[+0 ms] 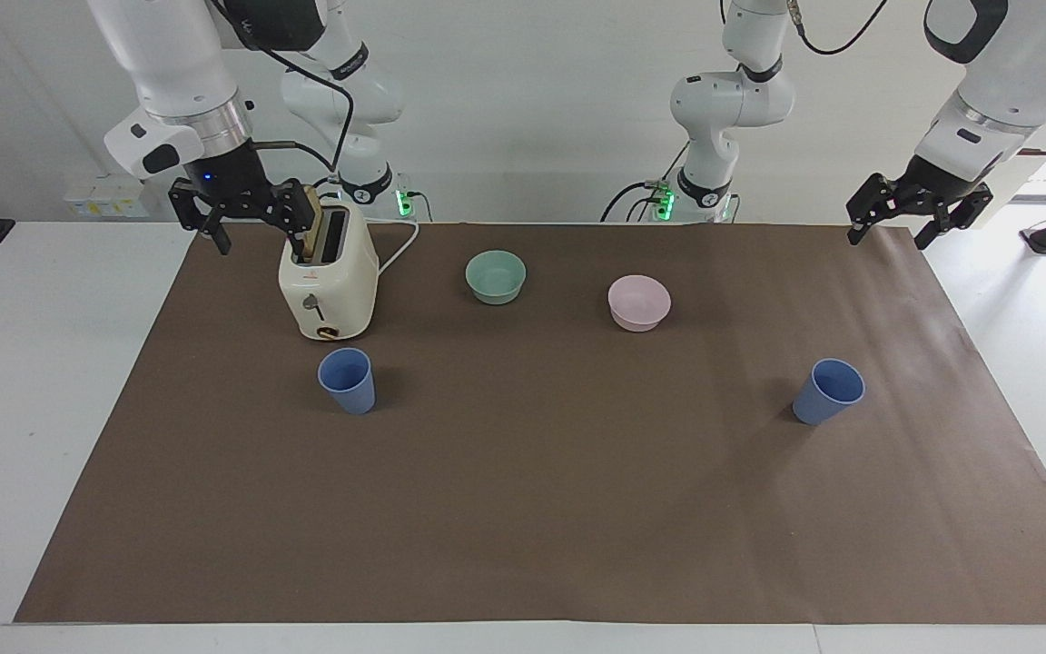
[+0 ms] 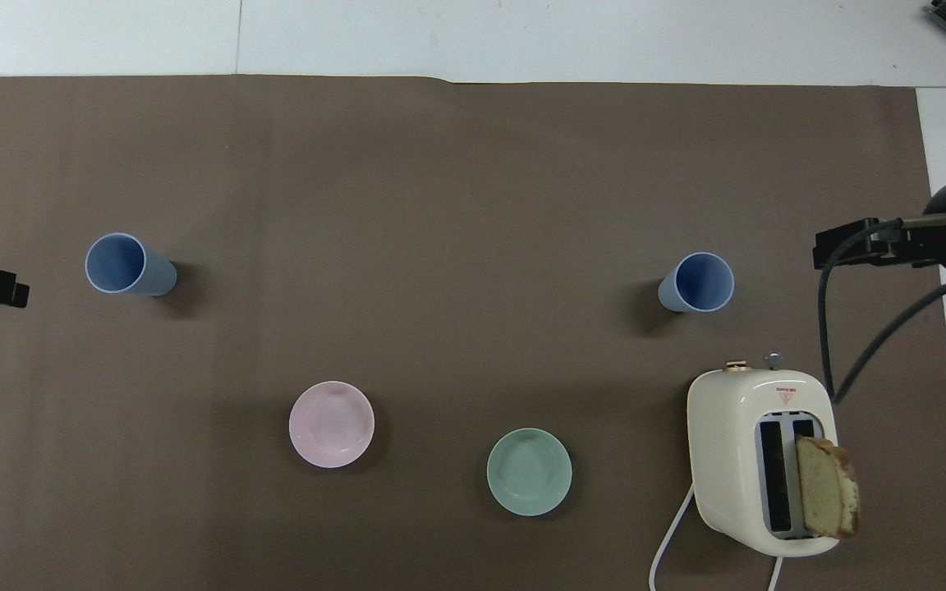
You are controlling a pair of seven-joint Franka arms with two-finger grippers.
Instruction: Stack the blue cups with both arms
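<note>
Both black two-finger grippers hang open w/ nothing held, each w/ its own small upright matte periwinkle-blue plastic cup nearest: right gripper point(image 1: 248, 229) up by the toaster, cup point(image 1: 347, 380) just in front; left gripper point(image 1: 915, 218) over mat edge, other cup point(image 1: 828, 391) near its end

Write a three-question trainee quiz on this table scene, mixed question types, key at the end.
1. True or false: the two blue cups are already stacked.
2. Which item stands nearest the cup toward the right arm's end of the table? A) pink bowl B) toaster C) green bowl
3. Fill in: the slice of bread sits in a slot of the ____.

Key:
1. False; they stand apart, upright, one toward each arm's end of the brown mat.
2. B
3. toaster
</note>
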